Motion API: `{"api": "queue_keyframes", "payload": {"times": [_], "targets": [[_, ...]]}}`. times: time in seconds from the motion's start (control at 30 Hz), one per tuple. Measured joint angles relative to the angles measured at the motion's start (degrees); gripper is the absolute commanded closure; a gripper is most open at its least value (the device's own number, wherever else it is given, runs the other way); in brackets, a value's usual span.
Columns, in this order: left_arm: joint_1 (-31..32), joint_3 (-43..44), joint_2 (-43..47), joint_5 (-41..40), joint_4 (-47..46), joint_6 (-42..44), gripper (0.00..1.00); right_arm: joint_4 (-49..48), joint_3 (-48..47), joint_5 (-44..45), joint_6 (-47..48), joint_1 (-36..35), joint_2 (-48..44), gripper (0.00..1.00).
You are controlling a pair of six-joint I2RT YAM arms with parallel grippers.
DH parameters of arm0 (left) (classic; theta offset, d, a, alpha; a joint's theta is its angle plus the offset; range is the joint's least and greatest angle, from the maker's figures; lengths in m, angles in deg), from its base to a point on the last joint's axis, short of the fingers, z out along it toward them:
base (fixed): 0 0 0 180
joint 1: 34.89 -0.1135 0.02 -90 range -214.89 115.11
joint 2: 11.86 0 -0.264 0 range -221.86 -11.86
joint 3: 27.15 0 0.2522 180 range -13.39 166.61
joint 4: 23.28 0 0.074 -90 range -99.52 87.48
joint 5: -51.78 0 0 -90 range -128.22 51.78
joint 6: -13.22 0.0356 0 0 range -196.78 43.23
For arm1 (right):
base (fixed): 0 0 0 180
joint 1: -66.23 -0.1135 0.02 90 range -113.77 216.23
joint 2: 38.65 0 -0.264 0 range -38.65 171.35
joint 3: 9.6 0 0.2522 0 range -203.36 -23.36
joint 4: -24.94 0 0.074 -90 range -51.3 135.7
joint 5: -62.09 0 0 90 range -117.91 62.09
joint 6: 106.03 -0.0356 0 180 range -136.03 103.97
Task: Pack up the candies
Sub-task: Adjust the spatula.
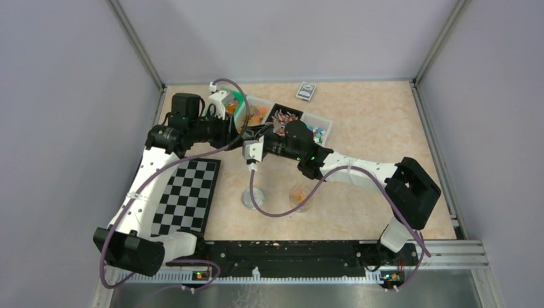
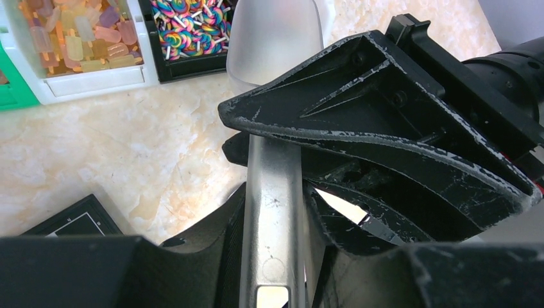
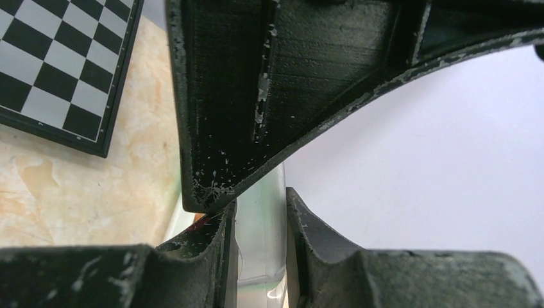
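Handover step, I'd say: the left gripper (image 2: pixel 256 144) is part open around the scoop (image 2: pixel 272 38) handle, its bowl high above the table, the candies (image 2: pixel 83 38) in bins (image 2: pixel 96 82) at eleven o'clock. Right gripper (image 3: pixel 260 205) pinches the same scoop. Next calls for one gripper to let go of the scoop.

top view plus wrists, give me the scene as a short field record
left gripper: part open around scoop handle, near bins
right gripper: shut on the same scoop
candies: sorted in bins at far side
cup: on table, orange candies inside
lid: left of cup, apart
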Motion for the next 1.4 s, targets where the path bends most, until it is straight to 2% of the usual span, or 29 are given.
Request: {"api": "queue_keyframes", "payload": {"times": [0.3, 0.4, 0.47, 0.53, 0.57, 0.67, 0.8, 0.9, 1.13, 1.23, 1.33, 1.4], "targets": [[0.00, -2.14, 1.40, -0.87, -3.02, -0.66, 0.60, -0.44, 0.00, 1.51, -4.42, -0.02, 0.46, 1.00], [0.00, -2.93, 1.81, -1.07, -4.26, -0.85, 0.71, -0.44, 0.00, 1.60, -4.70, 0.00, 0.46, 1.00], [-0.04, -3.10, 1.92, -0.79, -4.81, -1.03, 0.90, -0.92, 0.20, 1.60, -4.94, 0.00, 0.46, 1.00], [0.00, -3.17, 1.99, -0.83, -5.05, -0.83, 1.00, -1.49, 0.42, 1.60, -5.01, 0.04, 0.46, 1.00], [0.00, -3.17, 1.99, -0.81, -5.09, -1.05, 1.00, -1.81, 0.59, 1.66, -5.14, 0.04, 0.46, 0.96], [0.00, -3.17, 2.01, -1.16, -5.09, -1.07, 1.00, -2.08, 0.63, 1.68, -6.01, 0.04, 0.46, 0.69], [0.33, -2.86, 2.14, -3.96, -4.33, -0.81, 1.00, -4.00, 2.21, 2.08, -8.66, -0.02, 0.35, 0.51], [0.26, -1.66, 2.14, -8.31, -2.29, -0.61, 1.00, -7.15, 6.49, 2.25, -12.83, 0.07, -0.90, 0.29], [-0.55, 3.54, 1.88, -20.02, 1.01, 1.42, 1.00, -8.68, 19.82, 4.76, -29.00, 0.50, -9.14, 0.28], [-2.43, 5.07, 0.13, -23.28, 1.42, 2.95, 1.00, -3.65, 20.33, 10.19, -38.05, 0.63, -13.20, 0.29], [-3.67, 7.19, -4.04, -27.45, 2.47, 4.52, 1.00, 5.60, 19.02, 18.75, -48.30, 1.07, -17.66, 0.31], [-4.20, 8.13, -6.88, -29.40, 3.28, 5.35, 1.00, 12.66, 16.76, 23.69, -55.01, 2.01, -19.04, 0.38]]}}
